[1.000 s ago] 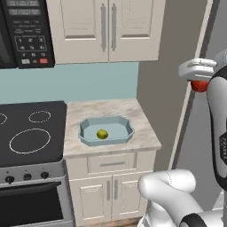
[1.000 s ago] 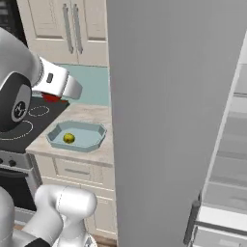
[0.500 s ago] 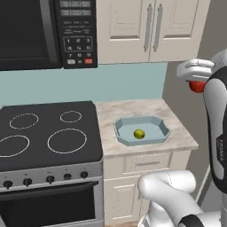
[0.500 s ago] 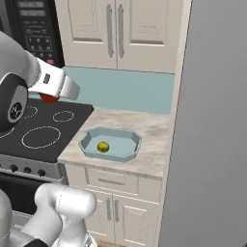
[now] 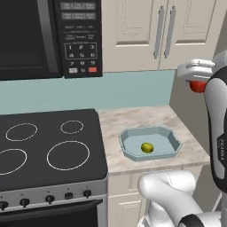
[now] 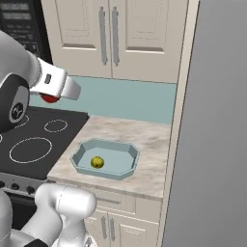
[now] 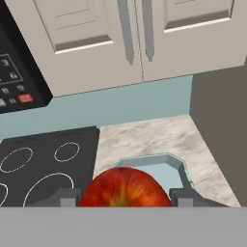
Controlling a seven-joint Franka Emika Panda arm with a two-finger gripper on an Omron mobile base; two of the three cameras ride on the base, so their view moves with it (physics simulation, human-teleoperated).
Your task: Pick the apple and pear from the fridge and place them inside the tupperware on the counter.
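The white arm's two-finger gripper [image 7: 123, 200] is clenching a small round glossy red apple [image 7: 124, 188], which is sitting between the dark finger tips at the bottom centre of the hand view. In the left base view the gripper [image 5: 198, 85] is hanging at the right edge of the frame, upper half, with the apple [image 5: 197, 86] peeking out red beneath the white hand. In the right base view the gripper [image 6: 50, 98] is sitting at the left, above the middle of the frame, the apple [image 6: 49, 98] showing under the hand.

A shallow light blue octagonal tupperware tray [image 5: 131, 148] is resting on the beige marbled stone table [image 5: 133, 122], right of centre in the left base view. A small rounded yellow-green pear [image 5: 147, 148] is lying inside the tray, near its middle. In the right base view the tray [image 6: 81, 157] is appearing lower centre, with the pear [image 6: 97, 162] in its left half. In the hand view the tray's rim [image 7: 169, 159] is showing just above the apple.

A black glass stovetop [image 5: 48, 146] is adjoining the table on the left. A tall flat grey fridge door [image 6: 212, 144] is standing at the right of the right base view.
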